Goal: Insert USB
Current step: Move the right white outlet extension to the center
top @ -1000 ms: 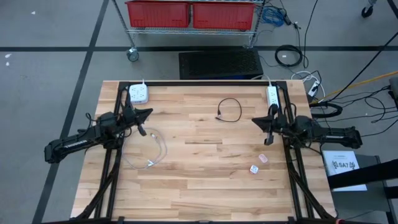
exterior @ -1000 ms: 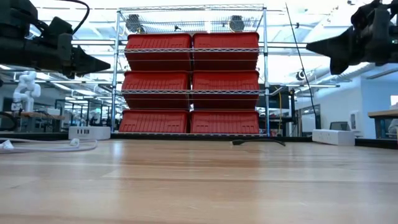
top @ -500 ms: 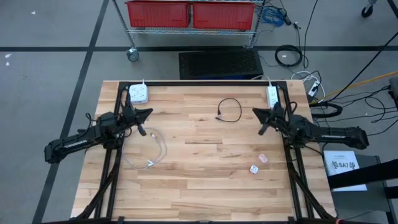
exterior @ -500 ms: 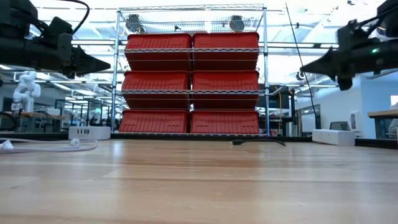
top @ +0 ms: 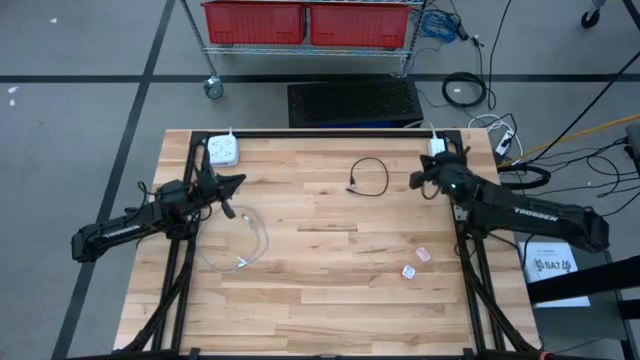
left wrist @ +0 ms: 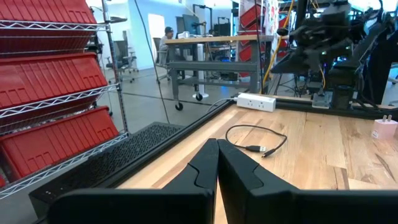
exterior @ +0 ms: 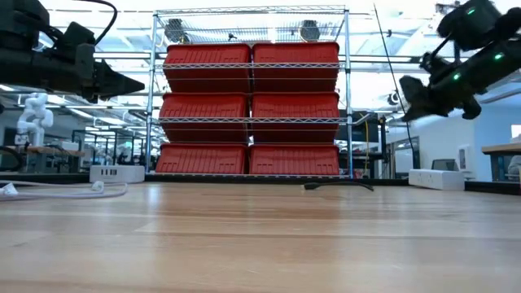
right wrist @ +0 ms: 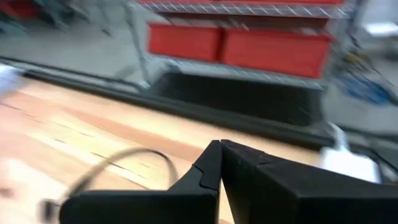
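1. High view: the right gripper (top: pixel 418 181) hangs over the far right part of the counter (top: pixel 330 290), fingers pressed together and holding nothing. The black USB cable (top: pixel 371 176) lies just beside it, toward the counter's middle, coiled in a loop with its plug end free.
2. High view: the white power strip (top: pixel 437 150) lies along the far right edge, just behind the right gripper and partly covered by that arm.
3. High view: the left gripper (top: pixel 236 181) hovers near the far left corner, fingers together and empty. The white charger block (top: pixel 223 151) sits just beyond it; a clear cable (top: pixel 245 240) loops on the wood on its near side.
4. High view: two small pale adapters (top: pixel 416 263) lie on the counter well on the near side of the right gripper.
5. Low view: both grippers stand well above the counter surface, a height the overhead view does not give. Red bins (exterior: pixel 252 110) on a wire rack fill the background.
6. Left wrist view: past the closed fingers (left wrist: pixel 214 163), the black USB cable (left wrist: pixel 258 139) and the power strip (left wrist: pixel 256 102) appear across the counter, with the right arm above them.
7. Right wrist view: blurred; closed fingers (right wrist: pixel 217 160) and part of a dark cable loop show.
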Robot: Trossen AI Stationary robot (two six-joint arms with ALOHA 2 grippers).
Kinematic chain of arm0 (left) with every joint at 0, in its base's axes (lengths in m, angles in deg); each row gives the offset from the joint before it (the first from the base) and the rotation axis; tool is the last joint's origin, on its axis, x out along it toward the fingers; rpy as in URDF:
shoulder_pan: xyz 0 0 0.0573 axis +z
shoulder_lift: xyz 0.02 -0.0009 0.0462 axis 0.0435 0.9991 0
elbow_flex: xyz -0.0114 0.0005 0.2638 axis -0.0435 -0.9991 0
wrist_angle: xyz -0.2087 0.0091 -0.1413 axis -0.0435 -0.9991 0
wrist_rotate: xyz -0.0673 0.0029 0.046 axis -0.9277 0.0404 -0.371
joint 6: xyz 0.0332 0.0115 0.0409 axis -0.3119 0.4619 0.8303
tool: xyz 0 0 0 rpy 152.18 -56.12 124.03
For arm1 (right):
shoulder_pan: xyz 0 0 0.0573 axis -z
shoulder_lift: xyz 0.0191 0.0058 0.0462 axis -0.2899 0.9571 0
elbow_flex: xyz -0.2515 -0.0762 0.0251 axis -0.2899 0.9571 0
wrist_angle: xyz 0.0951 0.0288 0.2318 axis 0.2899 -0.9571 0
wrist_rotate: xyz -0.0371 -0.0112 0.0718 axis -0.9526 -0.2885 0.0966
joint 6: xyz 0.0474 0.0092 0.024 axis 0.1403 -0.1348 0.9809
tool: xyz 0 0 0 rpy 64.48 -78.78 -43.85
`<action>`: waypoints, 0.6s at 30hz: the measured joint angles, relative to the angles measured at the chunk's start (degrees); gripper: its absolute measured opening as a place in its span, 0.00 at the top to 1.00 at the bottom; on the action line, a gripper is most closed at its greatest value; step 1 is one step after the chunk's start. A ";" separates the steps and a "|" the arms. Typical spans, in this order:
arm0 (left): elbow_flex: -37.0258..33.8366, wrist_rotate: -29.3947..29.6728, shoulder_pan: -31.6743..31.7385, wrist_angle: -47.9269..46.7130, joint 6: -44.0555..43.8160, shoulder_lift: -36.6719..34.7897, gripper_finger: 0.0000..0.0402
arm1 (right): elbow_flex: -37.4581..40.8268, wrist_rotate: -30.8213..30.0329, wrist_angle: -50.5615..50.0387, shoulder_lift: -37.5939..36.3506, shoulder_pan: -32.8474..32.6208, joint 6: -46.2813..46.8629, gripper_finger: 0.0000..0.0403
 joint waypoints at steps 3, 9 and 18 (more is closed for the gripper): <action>0.00 0.00 0.01 0.00 0.00 0.01 0.96 | -1.76 0.19 -6.12 3.40 3.62 2.60 0.98; 0.01 0.00 0.01 0.00 0.00 0.00 0.96 | -3.10 3.80 -10.24 8.97 9.44 5.89 0.85; 0.00 0.00 0.01 0.00 -0.01 -0.01 0.96 | -3.10 8.34 -10.20 15.50 14.71 8.30 0.58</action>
